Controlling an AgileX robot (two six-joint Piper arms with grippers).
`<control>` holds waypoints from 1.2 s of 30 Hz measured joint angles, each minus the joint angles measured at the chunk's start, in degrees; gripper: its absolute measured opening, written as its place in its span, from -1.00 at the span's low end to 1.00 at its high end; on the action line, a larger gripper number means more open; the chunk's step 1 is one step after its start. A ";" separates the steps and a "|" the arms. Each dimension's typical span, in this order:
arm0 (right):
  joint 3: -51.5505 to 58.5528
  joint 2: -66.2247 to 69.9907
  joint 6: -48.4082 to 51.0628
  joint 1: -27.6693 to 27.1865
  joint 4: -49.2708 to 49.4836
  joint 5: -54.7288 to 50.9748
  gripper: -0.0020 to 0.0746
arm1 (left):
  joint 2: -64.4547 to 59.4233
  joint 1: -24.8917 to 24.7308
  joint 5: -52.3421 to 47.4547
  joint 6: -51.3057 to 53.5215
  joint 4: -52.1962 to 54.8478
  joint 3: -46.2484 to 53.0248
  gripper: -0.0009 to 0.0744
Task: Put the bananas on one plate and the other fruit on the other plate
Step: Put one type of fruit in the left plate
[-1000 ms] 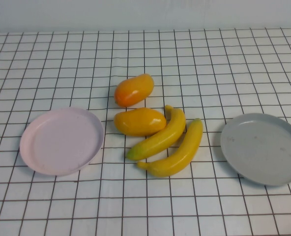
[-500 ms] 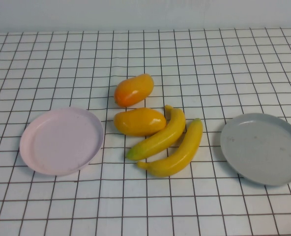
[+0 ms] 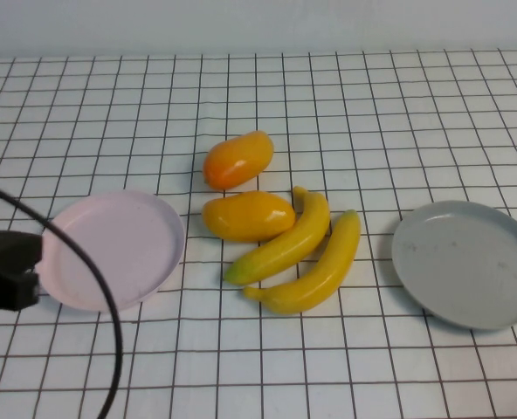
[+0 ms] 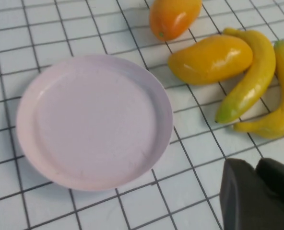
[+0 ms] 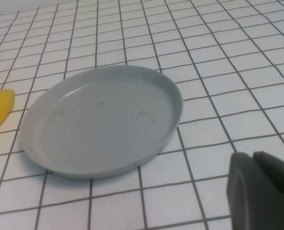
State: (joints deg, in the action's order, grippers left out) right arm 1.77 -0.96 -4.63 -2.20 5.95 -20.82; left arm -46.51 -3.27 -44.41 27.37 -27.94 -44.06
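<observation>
Fruit untouched on counter. Left end effector, closed and empty, hovers at pink plate's near-left rim; two mango-like fruits and two bananas lie beyond the plate. Right end effector, closed, empty, sits just beside grey plate.

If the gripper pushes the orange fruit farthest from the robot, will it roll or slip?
The far orange fruit is plump and oval, so it would probably roll. Its glossy skin may slip between fingers. It lies apart from the pink plate. The left gripper, shut, is beside that plate; the right gripper, shut, is near the grey plate.
</observation>
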 joint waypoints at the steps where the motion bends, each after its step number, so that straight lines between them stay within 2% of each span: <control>1: 0.00 0.00 0.00 0.00 0.00 0.00 -0.99 | -2.75 -1.10 -0.43 0.70 0.00 -1.22 -0.89; 3: 0.00 0.00 0.00 0.00 0.00 0.00 -0.99 | -8.15 -4.80 -0.76 1.73 1.47 -3.39 -0.67; 5: 0.00 0.00 0.00 0.00 0.00 0.00 -0.99 | -12.75 -8.78 -0.90 2.14 4.63 -6.07 -0.34; 7: 0.00 0.00 0.00 0.00 0.00 0.00 -0.99 | -17.73 -12.58 -1.03 1.26 8.35 -9.04 0.14; 9: 0.00 0.00 0.00 0.00 0.00 0.00 -0.99 | -22.38 -15.02 -1.15 -0.84 11.05 -12.24 0.52; 12: 0.00 0.00 0.00 0.00 0.00 0.00 -0.99 | -30.70 -17.66 -2.00 -1.90 13.56 -18.77 0.77; 18: 0.00 0.00 0.00 0.00 0.00 0.00 -0.99 | -45.89 -20.27 -6.34 -1.76 16.51 -32.65 0.80; 20: 0.00 0.00 0.00 0.00 0.00 0.00 -0.99 | -49.96 -20.91 -7.16 0.88 17.00 -36.02 0.80; 22: 0.00 0.00 0.00 0.00 0.00 0.00 -0.99 | -53.63 -21.76 -7.45 8.19 17.13 -39.28 0.80; 26: 0.00 0.00 0.00 0.00 0.00 0.00 -0.99 | -58.17 -23.14 -6.40 25.00 17.13 -40.90 0.80; 29: 0.00 0.00 0.00 0.00 0.00 0.00 -0.99 | -60.17 -23.42 -5.05 33.73 17.13 -40.93 0.79; 36: 0.00 0.00 0.00 0.00 0.00 0.00 -0.99 | -64.65 -23.42 1.59 38.34 17.25 -41.03 0.79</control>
State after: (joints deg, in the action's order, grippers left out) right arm 1.77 -0.96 -4.63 -2.20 5.95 -20.82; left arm -111.16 -26.69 -42.83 65.71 -10.69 -85.09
